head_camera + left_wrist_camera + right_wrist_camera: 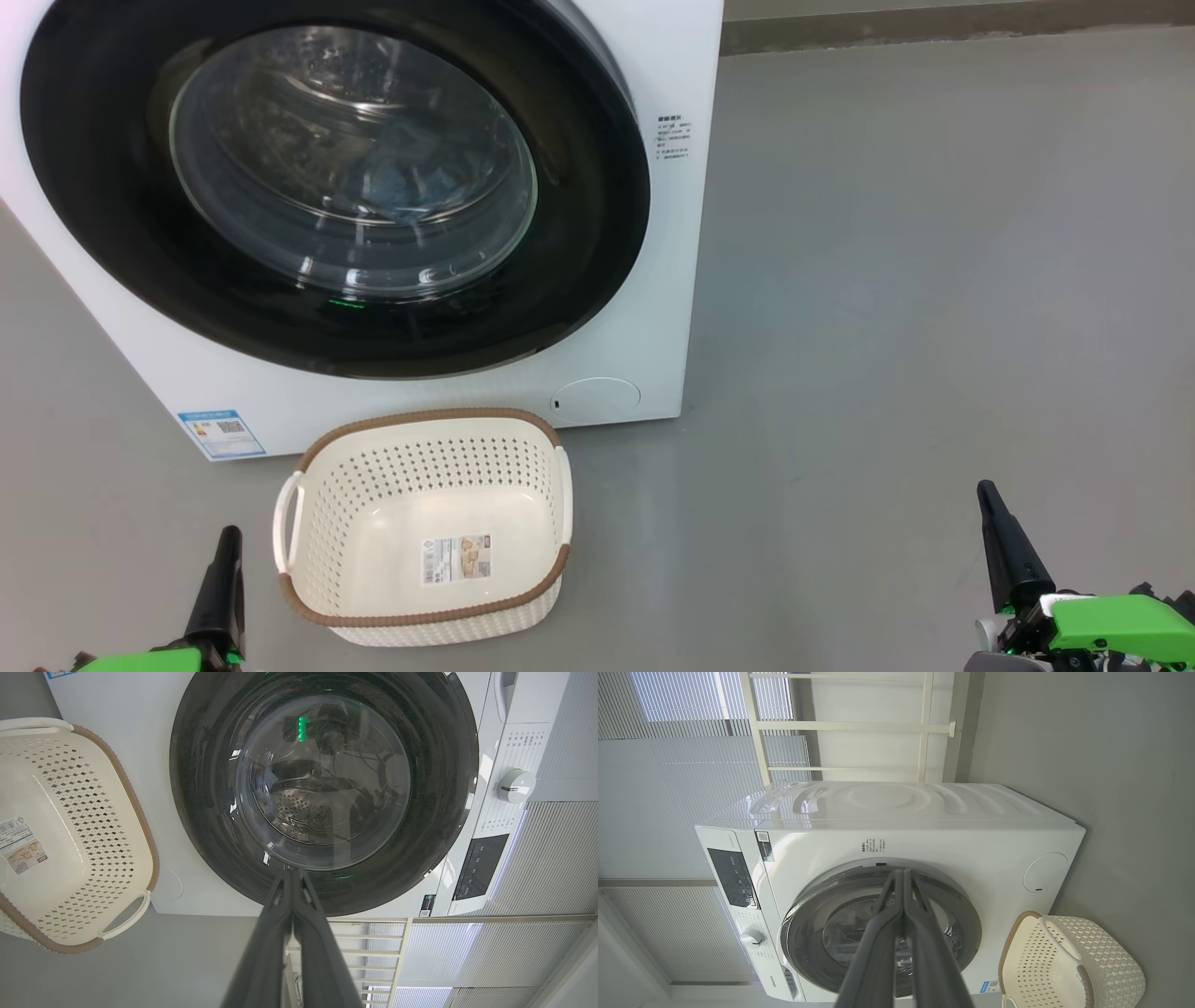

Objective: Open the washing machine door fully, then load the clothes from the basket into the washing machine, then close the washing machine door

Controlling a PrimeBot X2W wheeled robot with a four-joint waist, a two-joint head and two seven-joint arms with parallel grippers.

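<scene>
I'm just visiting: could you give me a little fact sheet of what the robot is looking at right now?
Washing machine: white front-loader on the grey floor
Door: shut, black ring around a glass window
Clothes: blue fabric inside, seen through the glass
Basket: empty, on the floor before the machine, paper label on its bottom
Left claw: shut, holding nothing
Right claw: shut, holding nothing

No wording can be read. A blue label [221,434] with a QR code is carried low on the washing machine [672,280], grey print [674,140] near its right edge, and a paper label [456,558] on the basket [420,467] floor; all lettering is too small.
</scene>
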